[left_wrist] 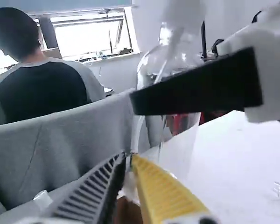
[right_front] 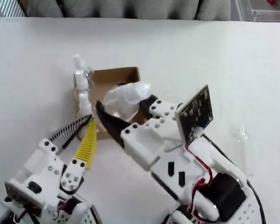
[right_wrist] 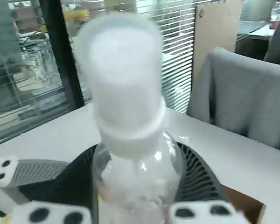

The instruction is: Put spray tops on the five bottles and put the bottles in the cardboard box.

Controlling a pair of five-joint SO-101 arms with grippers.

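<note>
Right end effector (right_front: 127, 111) clamped on a clear white-capped bottle (right_front: 123, 99) over the cardboard box (right_front: 115, 74), left end effector (right_front: 90, 120) narrow, tips together beside the spray-topped bottles (right_front: 82, 88) standing in the box, white worktop (right_front: 214, 56)

White table (right_front: 214, 56), brown cardboard box (right_front: 115, 75) at centre. Right gripper (right_front: 123, 107), black jaws, clasps a clear plastic bottle (right_front: 120, 100) over the box. Left gripper (right_front: 91, 120), yellow and black ribbed fingers, tips together at the box's left wall, beside white spray tops (right_front: 82, 81).

The high view looks steeply down on the white table (right_front: 214, 56) from six o'clock; both wrist views sit close and level, sharing the clear plastic bottle (right_wrist: 130, 182).
</note>
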